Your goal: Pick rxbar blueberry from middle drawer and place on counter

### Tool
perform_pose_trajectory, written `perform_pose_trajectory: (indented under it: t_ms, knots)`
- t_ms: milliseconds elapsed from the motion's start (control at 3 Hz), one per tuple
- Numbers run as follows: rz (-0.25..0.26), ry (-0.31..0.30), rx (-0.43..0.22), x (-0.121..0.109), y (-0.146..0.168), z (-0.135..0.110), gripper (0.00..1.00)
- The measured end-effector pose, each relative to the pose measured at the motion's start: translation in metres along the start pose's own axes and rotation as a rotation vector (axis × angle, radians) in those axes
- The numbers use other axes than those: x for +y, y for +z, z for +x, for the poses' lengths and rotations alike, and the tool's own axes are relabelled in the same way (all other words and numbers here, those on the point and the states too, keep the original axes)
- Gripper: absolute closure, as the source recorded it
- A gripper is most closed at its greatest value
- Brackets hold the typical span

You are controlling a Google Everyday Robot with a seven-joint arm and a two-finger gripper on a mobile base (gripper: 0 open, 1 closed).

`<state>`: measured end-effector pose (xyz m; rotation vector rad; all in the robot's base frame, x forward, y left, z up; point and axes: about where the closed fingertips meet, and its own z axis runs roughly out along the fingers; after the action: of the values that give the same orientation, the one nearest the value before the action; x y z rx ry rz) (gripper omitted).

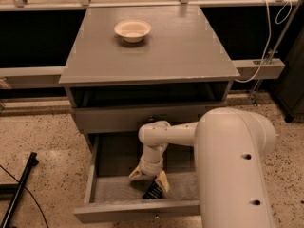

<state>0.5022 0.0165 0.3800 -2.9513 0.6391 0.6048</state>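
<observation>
Gripper (149, 178) in middle drawer (114, 192) over tilted dark, white-lettered rxbar blueberry (153, 192).

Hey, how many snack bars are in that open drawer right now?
1: a dark-wrapped rxbar blueberry near the middle drawer front, just under the gripper. The arm may hide others.

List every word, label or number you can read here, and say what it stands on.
No text here can be read.
rxbar blueberry: pale lettering on the dark wrapper, too blurred to read; it lies in the middle drawer at the gripper.
Bowl and counter: no text.
</observation>
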Motion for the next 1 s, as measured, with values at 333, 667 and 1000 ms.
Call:
perform_pose_trajectory:
  t_ms: [333, 667, 1000]
  knots:
    - [0.087, -0.026, -0.023, 0.016, -0.005, 0.003, 0.00]
    - [0.138, -0.047, -0.033, 0.026, -0.007, 0.005, 0.00]
    - [0.136, -0.053, -0.031, 0.025, -0.001, 0.006, 0.00]
